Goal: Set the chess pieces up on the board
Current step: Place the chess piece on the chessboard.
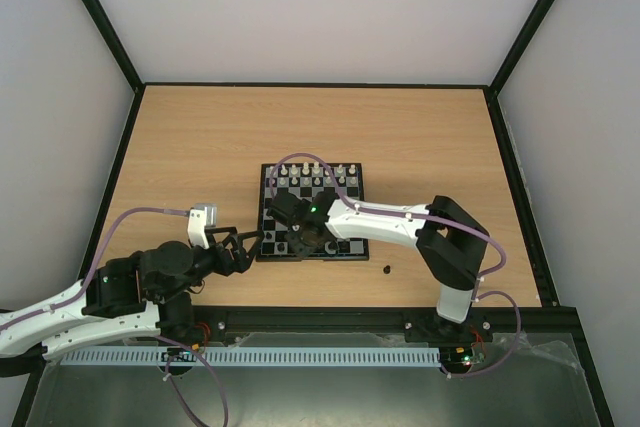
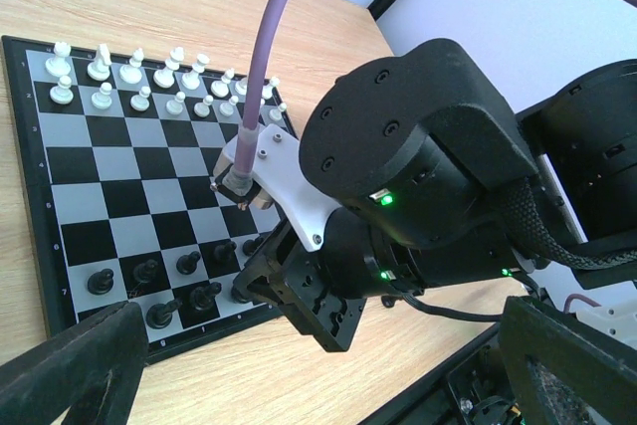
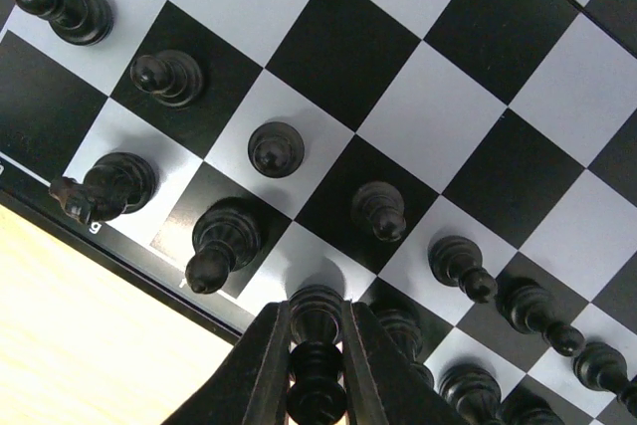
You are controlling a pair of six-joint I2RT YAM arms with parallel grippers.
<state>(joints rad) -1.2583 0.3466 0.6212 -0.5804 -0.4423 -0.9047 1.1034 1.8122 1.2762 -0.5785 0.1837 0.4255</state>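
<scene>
The board (image 1: pixel 325 205) lies mid-table. White chess pieces (image 1: pixel 315 175) fill its two far rows, and black chess pieces (image 3: pixel 276 149) stand along its near rows. My right gripper (image 3: pixel 317 311) is shut on a black chess piece (image 3: pixel 318 365), upright over a white square at the board's near edge, between a black bishop (image 3: pixel 221 241) and other black pieces. Whether its base touches the board I cannot tell. My left gripper (image 1: pixel 245 247) hovers open and empty just off the board's near left corner. Its fingers (image 2: pixel 70 370) frame the left wrist view of the board (image 2: pixel 129 176).
One small black piece (image 1: pixel 387 269) lies loose on the wooden table, right of the board's near right corner. The right arm's wrist (image 2: pixel 418 166) and its purple cable (image 2: pixel 269 57) reach over the board's near rows. A black rail (image 1: pixel 320 319) runs along the table's near edge.
</scene>
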